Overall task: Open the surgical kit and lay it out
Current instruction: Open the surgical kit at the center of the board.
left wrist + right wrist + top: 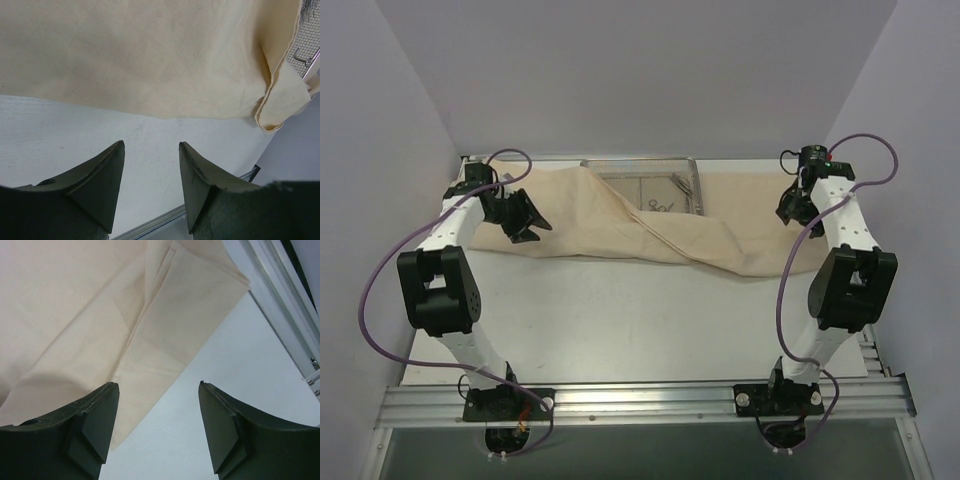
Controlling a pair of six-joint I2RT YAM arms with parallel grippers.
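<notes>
Half open, the left jaws hold nothing and hang over the white surface (pixel 640 320), just beside the cloth wrap (pixel 570 215) edge. The right jaws are open too (also empty) above the cloth's 3 o'clock end. The wire-mesh tray (pixel 640 160) sits at 12 o'clock, half uncovered, with small instruments (pixel 663 205) inside. Bare surface runs from 4 to 8 o'clock. Pale walls stand on three sides.
</notes>
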